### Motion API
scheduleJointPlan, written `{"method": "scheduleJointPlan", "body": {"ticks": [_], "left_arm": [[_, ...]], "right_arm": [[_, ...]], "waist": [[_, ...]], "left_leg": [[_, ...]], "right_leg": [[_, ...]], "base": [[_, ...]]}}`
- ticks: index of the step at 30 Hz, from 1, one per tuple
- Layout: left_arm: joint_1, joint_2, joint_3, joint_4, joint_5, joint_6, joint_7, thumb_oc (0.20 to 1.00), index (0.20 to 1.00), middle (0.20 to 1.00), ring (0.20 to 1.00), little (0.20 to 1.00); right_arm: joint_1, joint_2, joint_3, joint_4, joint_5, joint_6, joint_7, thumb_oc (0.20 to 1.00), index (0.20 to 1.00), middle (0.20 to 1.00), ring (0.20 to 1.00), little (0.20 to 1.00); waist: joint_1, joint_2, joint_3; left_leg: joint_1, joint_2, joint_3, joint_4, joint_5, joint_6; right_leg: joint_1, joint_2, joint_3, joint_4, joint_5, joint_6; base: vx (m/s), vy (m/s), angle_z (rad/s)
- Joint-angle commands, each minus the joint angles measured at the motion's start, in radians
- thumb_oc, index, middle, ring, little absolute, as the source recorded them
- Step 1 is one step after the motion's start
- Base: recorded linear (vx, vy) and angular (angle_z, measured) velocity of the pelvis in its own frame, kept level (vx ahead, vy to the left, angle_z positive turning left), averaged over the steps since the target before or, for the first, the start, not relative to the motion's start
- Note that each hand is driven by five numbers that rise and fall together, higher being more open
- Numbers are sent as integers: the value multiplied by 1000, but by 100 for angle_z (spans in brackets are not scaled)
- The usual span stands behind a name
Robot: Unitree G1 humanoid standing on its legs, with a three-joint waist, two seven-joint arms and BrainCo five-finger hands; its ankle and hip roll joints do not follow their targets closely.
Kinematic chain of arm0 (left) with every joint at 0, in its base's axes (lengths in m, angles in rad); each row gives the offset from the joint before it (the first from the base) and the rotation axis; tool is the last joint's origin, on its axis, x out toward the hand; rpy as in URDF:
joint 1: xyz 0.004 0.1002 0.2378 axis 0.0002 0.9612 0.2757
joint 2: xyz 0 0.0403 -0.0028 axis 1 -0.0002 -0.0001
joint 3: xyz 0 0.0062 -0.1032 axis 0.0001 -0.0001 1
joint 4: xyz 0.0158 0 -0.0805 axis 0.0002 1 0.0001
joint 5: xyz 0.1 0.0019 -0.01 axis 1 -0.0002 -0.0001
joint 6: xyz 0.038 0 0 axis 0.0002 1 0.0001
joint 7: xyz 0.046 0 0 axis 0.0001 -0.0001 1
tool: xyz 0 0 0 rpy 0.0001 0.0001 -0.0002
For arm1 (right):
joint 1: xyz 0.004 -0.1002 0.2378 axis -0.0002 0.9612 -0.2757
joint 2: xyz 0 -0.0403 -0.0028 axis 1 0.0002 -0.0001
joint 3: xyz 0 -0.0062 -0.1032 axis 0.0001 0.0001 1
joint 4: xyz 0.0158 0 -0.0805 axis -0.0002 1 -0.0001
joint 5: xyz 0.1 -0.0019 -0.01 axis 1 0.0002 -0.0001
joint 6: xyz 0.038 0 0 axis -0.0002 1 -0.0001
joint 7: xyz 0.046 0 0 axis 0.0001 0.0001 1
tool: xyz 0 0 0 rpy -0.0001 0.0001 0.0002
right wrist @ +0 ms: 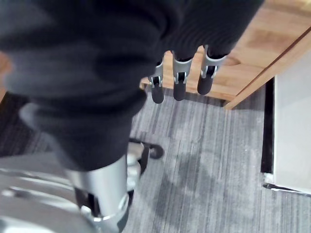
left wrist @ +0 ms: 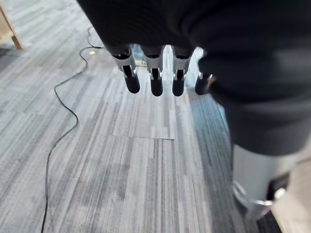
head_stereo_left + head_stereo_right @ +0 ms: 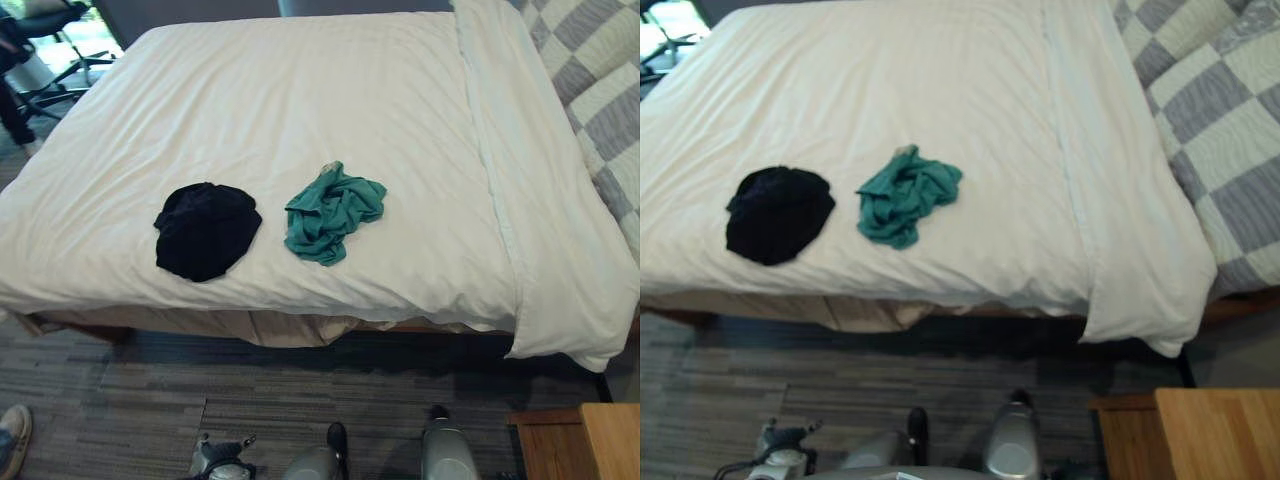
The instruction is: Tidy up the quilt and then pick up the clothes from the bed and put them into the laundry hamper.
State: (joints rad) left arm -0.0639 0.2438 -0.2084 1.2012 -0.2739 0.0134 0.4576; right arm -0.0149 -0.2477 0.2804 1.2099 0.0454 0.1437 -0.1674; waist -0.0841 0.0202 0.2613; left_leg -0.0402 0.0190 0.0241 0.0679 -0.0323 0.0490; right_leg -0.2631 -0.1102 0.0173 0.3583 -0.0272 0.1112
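You see the white quilt (image 3: 330,110) spread flat over the bed, a crumpled black garment (image 3: 206,230) and a crumpled teal garment (image 3: 332,213) lying apart on it near the front edge. Your left hand (image 2: 153,73) and right hand (image 1: 182,77) hang over grey carpet (image 2: 141,165), fingers straight, holding nothing.

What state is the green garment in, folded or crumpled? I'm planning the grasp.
Crumpled: the green garment lies bunched in uneven folds on the white quilt, beside the black garment.

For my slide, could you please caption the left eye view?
Black garment and green garment lie apart on the white quilt.
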Motion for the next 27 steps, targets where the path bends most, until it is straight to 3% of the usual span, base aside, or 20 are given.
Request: {"method": "scheduleJointPlan", "body": {"ticks": [1, 3, 5, 6, 8, 10, 12, 14, 17, 20, 27], "left_arm": [[-28, 43, 2, -8, -32, -10, 38, 1000, 1000, 1000, 1000, 1000], [-62, 6, -44, -7, -103, -55, 118, 1000, 1000, 1000, 1000, 1000], [-61, -10, -52, -7, -122, -70, 84, 1000, 1000, 1000, 1000, 1000], [-26, -61, -57, -12, 100, -91, 48, 1000, 1000, 1000, 1000, 1000], [-4, -60, -81, -23, 69, -102, 69, 1000, 1000, 1000, 1000, 1000], [26, -46, -75, -37, -26, -106, 72, 1000, 1000, 1000, 1000, 1000], [27, -40, -71, -34, -44, -109, 77, 1000, 1000, 1000, 1000, 1000], [31, -29, -45, -29, -79, -120, 71, 1000, 1000, 1000, 1000, 1000], [41, -28, -8, -9, -47, -143, 50, 1000, 1000, 1000, 1000, 1000], [39, -25, 0, 0, -23, -164, 45, 1000, 1000, 1000, 1000, 1000], [37, -25, 0, 1, -15, -167, 47, 1000, 1000, 1000, 1000, 1000]], "right_arm": [[-25, -43, 28, 4, 20, 18, 33, 1000, 1000, 1000, 1000, 1000], [-7, -37, 40, 21, 46, 23, 63, 1000, 1000, 1000, 1000, 1000], [1, -31, 25, 45, 35, 30, 47, 1000, 1000, 1000, 1000, 1000], [19, -26, -23, 79, 125, 38, -3, 1000, 1000, 1000, 1000, 1000], [20, -36, -50, 74, 162, 15, -1, 1000, 1000, 1000, 1000, 1000], [12, -48, -96, 39, 119, -42, 1, 1000, 1000, 1000, 1000, 1000], [6, -48, -90, 31, 98, -60, -4, 1000, 1000, 1000, 1000, 1000], [-14, -47, -65, 23, 92, -85, -11, 1000, 1000, 1000, 1000, 1000], [-28, -45, -55, 37, 141, -68, -33, 1000, 1000, 1000, 1000, 1000], [-23, -49, -74, 51, 149, -63, -28, 1000, 1000, 1000, 1000, 1000], [-21, -49, -77, 52, 143, -64, -27, 1000, 1000, 1000, 1000, 1000]], "waist": [[-50, -36, 44], [-87, -43, 45], [-103, -40, 45], [-119, -26, 49], [-130, -19, 47], [-131, -6, 12], [-122, -3, -1], [-92, -3, -21], [-61, -8, -29], [-51, -12, -30], [-50, -12, -28]], "left_leg": [[73, -4, -12, -93, -21, -50], [2, -54, -33, -33, -43, -20], [-10, -64, -2, 17, -62, -23], [-42, -62, 85, 164, -114, -37], [-45, -40, 97, 195, -119, -40], [-3, 28, 84, 109, -66, -71], [6, 50, 53, 54, -38, -81], [29, 119, -30, -71, 31, -116], [14, 193, -94, -110, 90, -147], [-5, 242, -109, -120, 113, -160], [-6, 248, -110, -121, 114, -161]], "right_leg": [[-124, 87, -25, -63, 142, 66], [-105, 144, 53, -117, 106, 28], [-64, 129, 56, -159, 94, 14], [-3, 74, 34, -182, 86, 1], [16, 68, 48, -188, 83, -7], [52, 57, 70, -215, 75, -1], [59, 59, 90, -225, 73, 3], [81, 57, 133, -256, 66, 13], [112, 52, 174, -263, 49, 16], [136, 33, 193, -259, 37, 25], [141, 28, 195, -257, 35, 28]], "base": [[-14, -80, -42], [-37, -104, 25], [126, 134, 151], [274, 290, 118], [243, 298, 83], [218, 349, 33], [143, 241, -11], [224, 434, -43], [178, 384, -53], [165, 446, -41], [11, 40, -15]]}}
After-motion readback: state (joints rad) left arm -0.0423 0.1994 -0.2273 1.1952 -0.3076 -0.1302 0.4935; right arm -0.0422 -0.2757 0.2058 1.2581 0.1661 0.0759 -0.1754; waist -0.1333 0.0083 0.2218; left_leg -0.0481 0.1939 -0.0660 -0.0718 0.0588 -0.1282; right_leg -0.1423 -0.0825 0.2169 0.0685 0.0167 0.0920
